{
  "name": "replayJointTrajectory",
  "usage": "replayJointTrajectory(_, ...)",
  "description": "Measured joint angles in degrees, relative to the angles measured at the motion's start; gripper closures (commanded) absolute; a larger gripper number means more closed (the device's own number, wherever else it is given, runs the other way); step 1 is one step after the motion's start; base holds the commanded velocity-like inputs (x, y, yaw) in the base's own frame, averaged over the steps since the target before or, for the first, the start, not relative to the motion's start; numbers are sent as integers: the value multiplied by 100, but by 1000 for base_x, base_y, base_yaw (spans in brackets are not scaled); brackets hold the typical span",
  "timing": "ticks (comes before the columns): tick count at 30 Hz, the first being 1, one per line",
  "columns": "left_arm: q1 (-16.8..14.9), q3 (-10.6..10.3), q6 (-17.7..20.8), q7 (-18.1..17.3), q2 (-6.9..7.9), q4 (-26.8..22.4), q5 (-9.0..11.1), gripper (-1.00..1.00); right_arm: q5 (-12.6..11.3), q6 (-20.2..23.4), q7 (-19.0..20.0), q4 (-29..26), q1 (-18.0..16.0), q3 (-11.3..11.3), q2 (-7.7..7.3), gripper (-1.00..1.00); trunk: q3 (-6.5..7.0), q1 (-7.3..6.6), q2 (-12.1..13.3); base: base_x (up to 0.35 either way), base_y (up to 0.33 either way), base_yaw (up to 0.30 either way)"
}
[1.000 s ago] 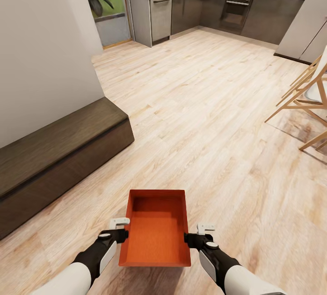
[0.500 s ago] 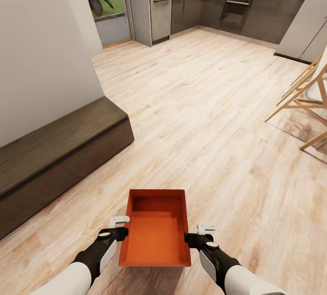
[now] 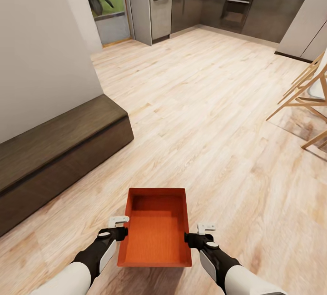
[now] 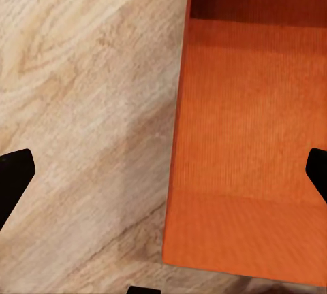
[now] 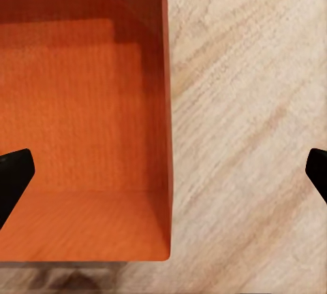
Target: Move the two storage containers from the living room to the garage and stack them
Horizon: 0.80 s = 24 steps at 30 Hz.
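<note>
Not yet held or carried, one orange-red bin [image 3: 155,233] sits level, low between both arms. Lidless, low-walled, ribbed inside; probably light, stiff plastic, smooth outside and apt to slip. Best hold: opposite long walls, mid-length. Left gripper [image 3: 119,227] and right gripper [image 3: 196,233] each straddle a long wall, fingers spread wide in the wrist views; neither clamps it yet.

We see open wood floor [image 3: 200,117] ahead, reaching the kitchen cabinets [image 3: 213,8]. A dark low bench [image 3: 54,149] and wall [image 3: 41,45] block our left; wooden chair legs [image 3: 304,99] crowd our right.
</note>
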Motion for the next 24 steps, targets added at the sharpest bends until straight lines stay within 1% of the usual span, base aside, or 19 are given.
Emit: replayJointTrajectory(24, 0, 0, 0, 5, 2, 31, -13, -100, 0, -58, 2, -2, 0, -3, -25, -100, -431, 527, -963, 0, 0, 0)
